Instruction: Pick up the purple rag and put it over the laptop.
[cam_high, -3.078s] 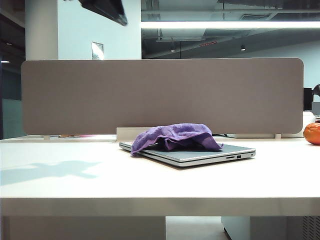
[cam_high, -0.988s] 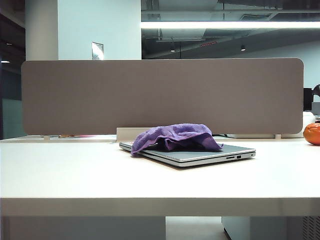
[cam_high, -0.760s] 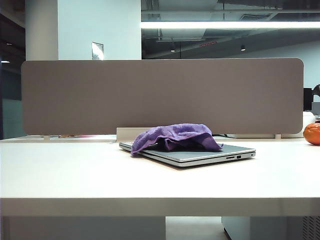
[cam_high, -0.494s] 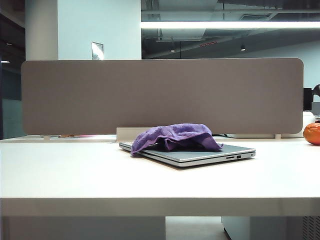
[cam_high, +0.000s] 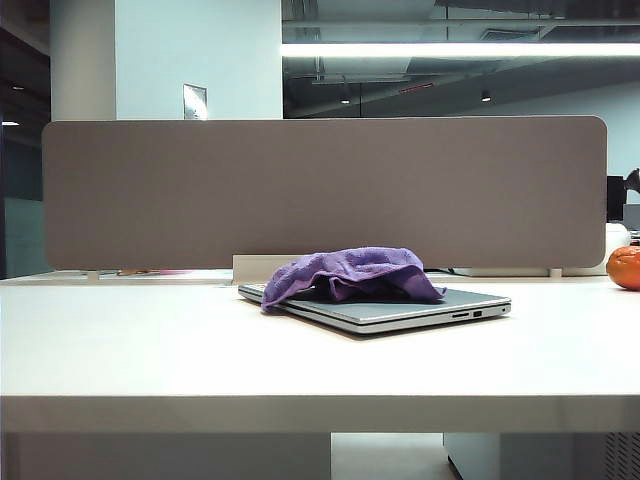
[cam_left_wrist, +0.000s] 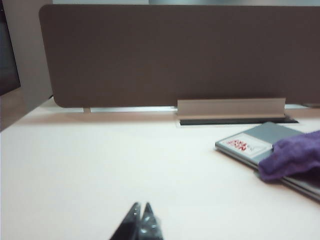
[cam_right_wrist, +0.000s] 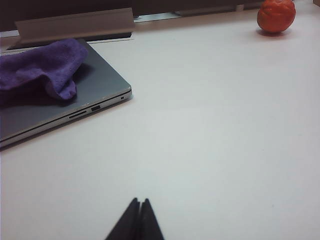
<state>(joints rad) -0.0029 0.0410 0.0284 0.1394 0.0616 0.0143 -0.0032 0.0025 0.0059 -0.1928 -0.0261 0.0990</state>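
My left gripper (cam_left_wrist: 140, 222) has its fingertips pinched together with nothing between them, raised over bare table (cam_left_wrist: 100, 165) and well short of the laptop (cam_left_wrist: 260, 142). My right gripper (cam_right_wrist: 136, 220) is likewise closed and empty, low above the table, well short of the laptop. Neither arm shows in the exterior view, so I judge both are drawn back clear of the work.

The purple rag (cam_high: 350, 272) lies bunched on the laptop's lid, one end drooping over the left edge, while the right part of the lid and the ported side stay bare. I judge the drape done, though loosely. To finish well, I would keep both grippers clear so nothing snags the cloth or nudges the laptop. An orange fruit (cam_high: 624, 267) sits far to the right, well apart.
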